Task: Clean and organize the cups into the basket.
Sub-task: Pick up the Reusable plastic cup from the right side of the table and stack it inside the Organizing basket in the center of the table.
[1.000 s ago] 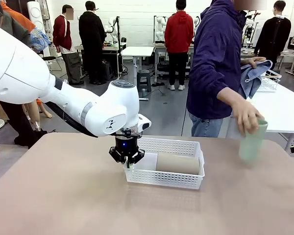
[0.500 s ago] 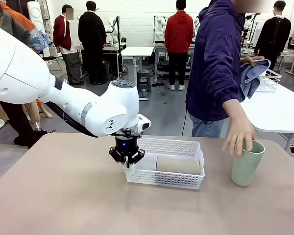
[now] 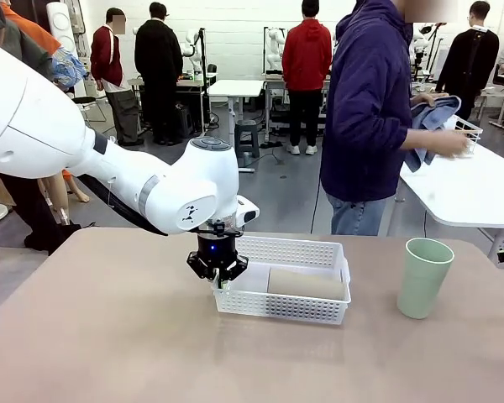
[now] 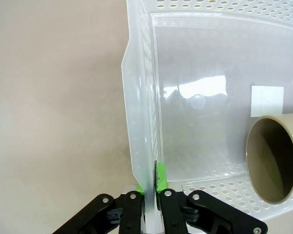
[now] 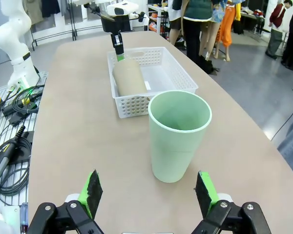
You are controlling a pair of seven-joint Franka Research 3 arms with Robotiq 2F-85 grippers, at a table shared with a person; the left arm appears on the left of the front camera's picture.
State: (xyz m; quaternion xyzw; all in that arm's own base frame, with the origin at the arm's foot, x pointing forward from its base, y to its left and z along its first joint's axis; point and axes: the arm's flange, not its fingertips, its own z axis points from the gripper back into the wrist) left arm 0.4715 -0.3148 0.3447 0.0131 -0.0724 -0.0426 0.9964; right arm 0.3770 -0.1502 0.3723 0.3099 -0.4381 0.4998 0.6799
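From the front, the white perforated basket point(image 3: 279, 307) sits on the desk point(image 3: 109, 344), and the left claw point(image 3: 217, 274) comes down onto its left end wall. One tan-brown cup point(image 3: 307, 284) lies on its side inside the basket, in its right half. A mint-green cup point(image 3: 424, 277) stands upright on the desk well to the right of the basket, with nothing touching it. Beyond the basket's far side, the person point(image 3: 365, 109) has turned to another table with a blue cloth point(image 3: 428, 126) in hand. In the left wrist view, the left claw point(image 4: 149, 184) is pinched tight on the basket's point(image 4: 141, 97) thin end wall, green pads pressing it from both sides. The tan-brown cup's point(image 4: 273, 165) open mouth faces this end. In the right wrist view, the right claw point(image 5: 147, 191) is spread wide and grips nothing. The mint-green cup point(image 5: 178, 136) stands just ahead of its gap, and the basket point(image 5: 183, 72) lies farther on with the tan-brown cup point(image 5: 128, 78) along its left wall. As I judge it, the work is partway done: one cup is stowed and the mint-green one remains to be laid in the basket. I cannot tell whether more cups will follow.
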